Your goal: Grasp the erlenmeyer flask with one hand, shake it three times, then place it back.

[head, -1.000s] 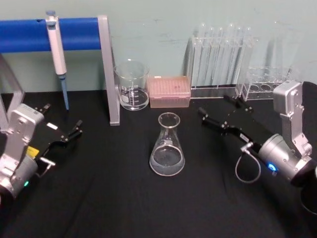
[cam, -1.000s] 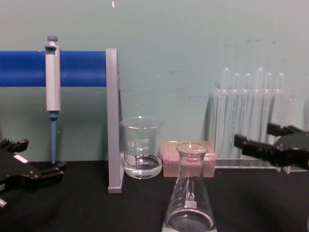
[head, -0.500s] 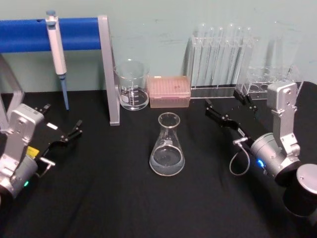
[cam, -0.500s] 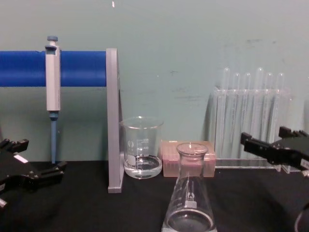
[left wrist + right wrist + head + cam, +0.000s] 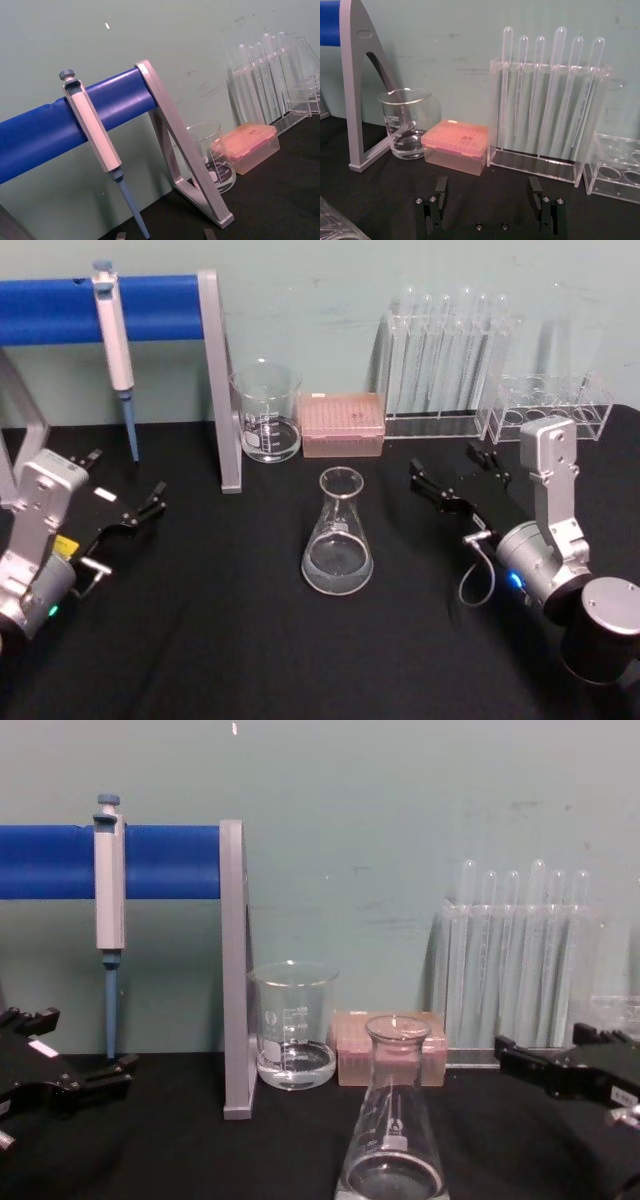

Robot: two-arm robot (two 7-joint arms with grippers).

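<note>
**Retreat Phase: Flask Already Set Back Down**

The erlenmeyer flask (image 5: 338,537) is seated upright on the black counter (image 5: 220,640), in front of the beaker (image 5: 266,412) and the pink tip box (image 5: 342,424). A small amount of clear liquid is seen in its base. Nothing is in contact with it.

The right tool (image 5: 452,478) is positioned to the right of the flask, apart from it, with its fingers spread and nothing held between them. In the right wrist view the two fingers (image 5: 440,192) are seen set wide and aimed toward the test tube rack (image 5: 547,107), with the flask at the frame's corner. The left tool (image 5: 128,510) is parked at the counter's left side, with its fingers parted and nothing held.

The step in hand is judged to be the right tool's return to rest. For the next move, the right tool must only be settled at rest, with the fingers left open and clear of the flask.
</note>
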